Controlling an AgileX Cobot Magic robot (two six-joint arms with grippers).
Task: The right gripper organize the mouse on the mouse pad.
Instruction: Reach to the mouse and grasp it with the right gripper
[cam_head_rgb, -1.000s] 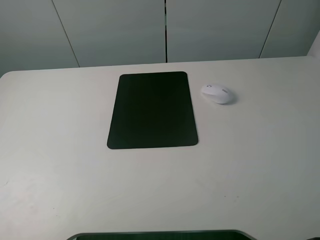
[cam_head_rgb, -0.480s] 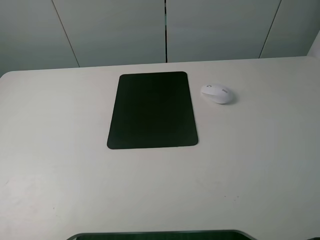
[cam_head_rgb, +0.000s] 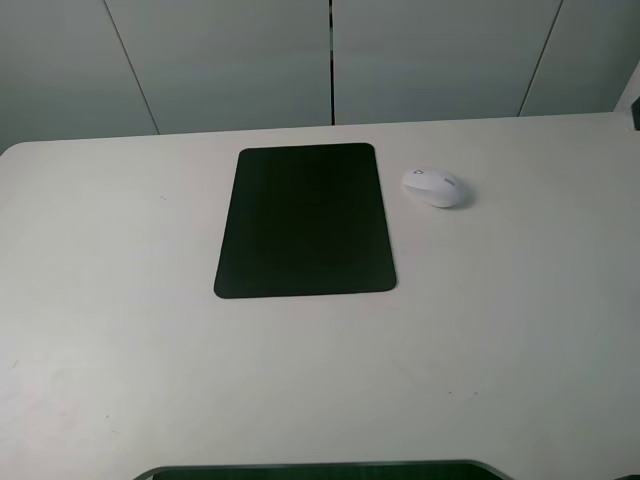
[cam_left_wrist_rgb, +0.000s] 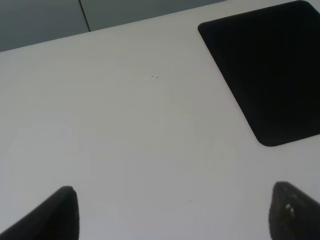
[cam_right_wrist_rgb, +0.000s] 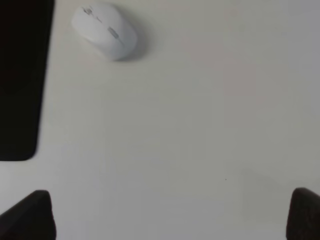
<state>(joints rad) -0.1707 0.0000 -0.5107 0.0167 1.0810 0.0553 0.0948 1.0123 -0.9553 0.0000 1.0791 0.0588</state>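
The white oval mouse lies on the white table just right of the black mouse pad, not touching it. In the right wrist view the mouse sits far ahead of my right gripper, beside the pad's edge. The right gripper's two black fingertips stand wide apart with nothing between them. My left gripper is also open and empty over bare table, with the pad ahead of it. Neither gripper shows in the exterior high view, apart from a dark sliver at the right edge.
The white table carries only the pad and the mouse. Grey wall panels stand behind its far edge. A dark strip lies along the near edge.
A small dark sliver has come into the exterior high view at the right edge. The mouse and the pad have not moved.
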